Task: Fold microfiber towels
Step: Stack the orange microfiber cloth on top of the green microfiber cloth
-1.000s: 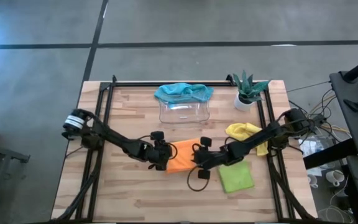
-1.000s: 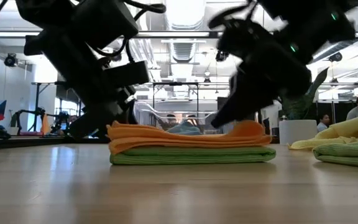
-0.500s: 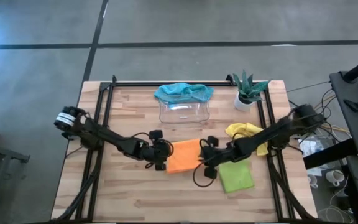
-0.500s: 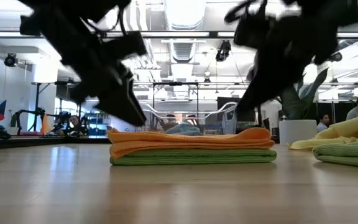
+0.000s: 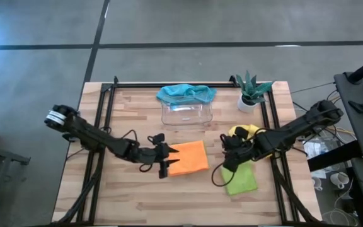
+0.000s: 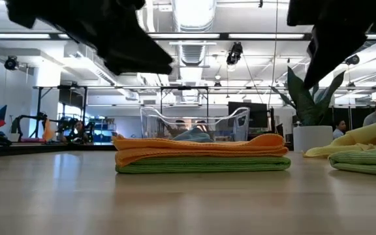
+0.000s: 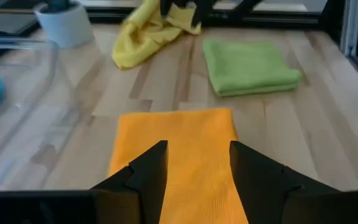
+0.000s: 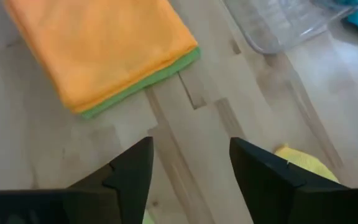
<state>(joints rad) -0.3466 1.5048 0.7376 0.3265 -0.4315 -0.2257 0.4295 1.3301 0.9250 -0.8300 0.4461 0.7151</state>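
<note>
**Both grippers off the folded orange towel**

Left gripper (image 5: 163,159) hangs over the left edge of the orange towel (image 5: 188,157), fingers spread and holding nothing; in its wrist view the two dark fingers (image 7: 143,176) frame the towel's middle with a clear gap between them. A second ago this gripper sat on the towel's left edge, and half a second ago it was still against it; it has since drawn back leftward and lifted, so the low view catches only its dark underside at the top left.

The orange towel lies folded flat at mid-table, stacked on a lime green towel (image 6: 201,166) whose edge peeks out below it in the low and right wrist views. From above that green layer is hidden.

Right gripper (image 5: 227,153) has pulled away from the towel's right edge, where it rested a second ago, and now sits over the gap between the orange towel and the second lime green towel (image 5: 241,180), which lies folded. Its fingers (image 8: 124,177) are apart and empty.

The yellow towel (image 5: 243,132) lies crumpled beside the right arm, partly covered by it. The teal towel (image 5: 186,93) drapes over the far rim of the clear plastic tray (image 5: 187,114); the potted plant (image 5: 251,90) stands at the far right corner. The low view cuts off both grippers at the top.
</note>
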